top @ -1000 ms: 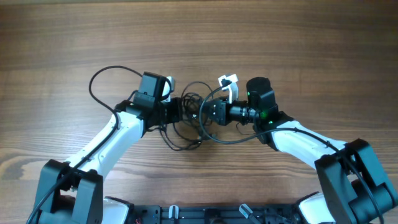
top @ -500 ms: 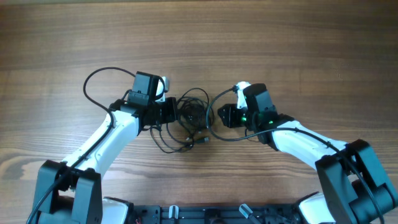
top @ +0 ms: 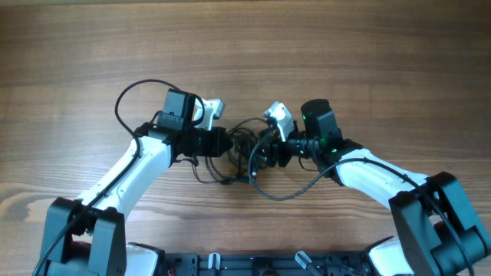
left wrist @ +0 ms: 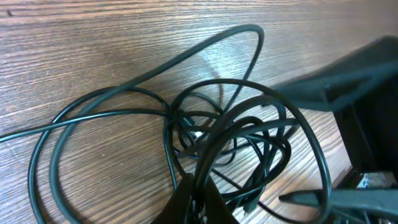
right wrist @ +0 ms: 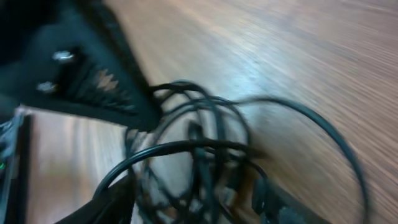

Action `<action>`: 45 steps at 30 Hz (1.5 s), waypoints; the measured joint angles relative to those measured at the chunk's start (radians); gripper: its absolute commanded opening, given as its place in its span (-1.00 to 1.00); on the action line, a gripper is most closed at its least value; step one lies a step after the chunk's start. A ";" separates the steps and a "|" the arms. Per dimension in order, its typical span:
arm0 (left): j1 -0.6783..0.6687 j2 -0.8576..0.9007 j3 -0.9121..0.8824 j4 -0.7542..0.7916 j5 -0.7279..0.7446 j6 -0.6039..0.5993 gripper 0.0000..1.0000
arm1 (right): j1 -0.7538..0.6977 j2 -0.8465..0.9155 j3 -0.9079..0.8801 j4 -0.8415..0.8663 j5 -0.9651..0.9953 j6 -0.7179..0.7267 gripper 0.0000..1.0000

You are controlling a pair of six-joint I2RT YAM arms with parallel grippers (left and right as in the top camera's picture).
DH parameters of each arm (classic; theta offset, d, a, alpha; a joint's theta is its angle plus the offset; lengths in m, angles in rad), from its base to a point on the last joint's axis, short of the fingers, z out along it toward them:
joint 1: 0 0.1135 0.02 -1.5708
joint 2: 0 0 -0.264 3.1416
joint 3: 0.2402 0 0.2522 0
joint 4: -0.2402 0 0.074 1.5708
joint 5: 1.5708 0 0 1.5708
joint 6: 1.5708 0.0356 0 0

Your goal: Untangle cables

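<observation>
Closing back in, the right claw (top: 261,153) rejoins the cables (top: 240,136) bunched between both claws. The left claw (top: 223,142) seems clenched on strands, but I cannot tell the right's grip. Another separating pull looks likely.

Left arm (top: 146,165) and right arm (top: 368,172) bent inward, left hand (top: 224,142) pinched closed, right hand (top: 265,152) spread, nearly nose to nose.
</observation>
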 measured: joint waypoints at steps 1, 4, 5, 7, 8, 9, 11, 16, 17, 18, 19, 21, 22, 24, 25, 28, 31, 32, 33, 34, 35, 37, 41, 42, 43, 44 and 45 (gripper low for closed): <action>0.000 0.000 0.000 0.000 0.001 0.004 -0.92 | 0.000 0.000 0.000 -0.001 -0.018 -0.016 -0.49; 0.000 0.000 0.000 0.000 0.002 0.007 -0.92 | 0.000 0.000 0.000 -0.001 -0.032 -0.040 -0.87; 0.000 0.000 0.000 0.000 0.002 0.008 -0.92 | 0.000 0.000 0.000 -0.005 -0.028 -0.039 -0.86; 0.000 0.000 0.000 0.000 0.005 0.008 -0.92 | 0.000 0.000 0.000 -0.024 -0.001 -0.019 -0.84; 0.000 0.000 0.000 0.000 0.008 0.008 -0.92 | 0.000 0.000 0.000 -0.035 0.019 -0.006 -0.85; 0.000 0.000 0.000 0.001 0.011 0.008 -0.92 | 0.000 0.000 0.000 -0.048 0.044 0.009 -0.86; 0.000 0.000 0.000 0.003 0.013 0.008 -0.92 | 0.001 -0.001 0.000 -0.072 0.087 0.036 -0.88; -0.002 0.000 0.000 0.003 0.011 0.008 -0.92 | 0.011 -0.005 0.003 -0.156 0.173 0.079 -0.88; -0.001 0.000 0.000 0.000 0.011 0.008 -0.92 | 0.013 -0.006 0.007 -0.181 0.187 0.082 -0.88; 0.000 0.000 0.000 -0.003 0.012 0.008 -0.92 | 0.014 -0.008 0.008 -0.197 0.199 0.084 -0.90; 0.003 0.000 0.000 -0.007 0.013 0.008 -0.92 | 0.018 -0.011 0.014 -0.220 0.214 0.087 -0.92; 0.018 0.000 0.000 -0.011 0.011 0.007 -0.92 | 0.023 -0.015 0.024 -0.274 0.268 0.090 -0.91; 0.042 0.000 0.000 -0.013 0.002 0.006 -0.92 | 0.016 -0.015 0.021 -0.299 0.300 0.091 -0.91; 0.079 0.000 0.000 -0.015 -0.006 0.000 -0.92 | 0.009 -0.015 0.017 -0.318 0.334 0.094 -0.91; 0.092 0.000 0.000 -0.016 -0.008 -0.004 -0.92 | 0.010 -0.015 0.017 -0.320 0.348 0.096 -0.90; 0.103 0.000 0.000 -0.019 -0.008 -0.015 -0.92 | 0.010 -0.015 0.017 -0.327 0.367 0.097 -0.90; 0.106 0.000 0.000 -0.023 -0.008 -0.021 -0.91 | 0.011 -0.015 0.017 -0.335 0.372 0.097 -0.88; 0.106 0.000 0.000 -0.023 -0.008 -0.023 -0.92 | 0.011 -0.015 0.017 -0.336 0.374 0.097 -0.86; 0.106 0.000 0.000 -0.023 -0.008 -0.024 -0.92 | 0.011 -0.015 0.017 -0.337 0.375 0.097 -0.86; 0.106 0.000 0.000 -0.023 -0.008 -0.030 -0.92 | 0.010 -0.015 0.017 -0.338 0.375 0.097 -0.88; 0.106 0.000 0.000 -0.023 -0.008 -0.035 -0.92 | 0.011 -0.015 0.017 -0.339 0.376 0.097 -0.91; 0.106 0.000 0.000 -0.023 -0.007 -0.044 -0.92 | 0.010 -0.015 0.017 -0.339 0.377 0.109 -0.91; 0.109 0.000 0.000 -0.025 0.021 -0.059 -0.85 | 0.008 -0.015 0.016 -0.337 0.293 0.053 -0.88; 0.109 0.000 0.000 -0.029 0.023 -0.060 -0.82 | 0.006 -0.015 0.014 -0.336 0.255 0.025 -0.86; 0.108 0.000 0.000 -0.034 0.027 -0.061 -0.81 | 0.005 -0.015 0.013 -0.332 0.226 0.005 -0.85; 0.108 0.000 0.000 -0.035 0.027 -0.062 -0.80 | 0.005 -0.015 0.012 -0.327 0.195 -0.015 -0.85; 0.108 0.000 0.000 -0.034 0.027 -0.064 -0.79 | 0.005 -0.015 0.011 -0.317 0.165 -0.031 -0.84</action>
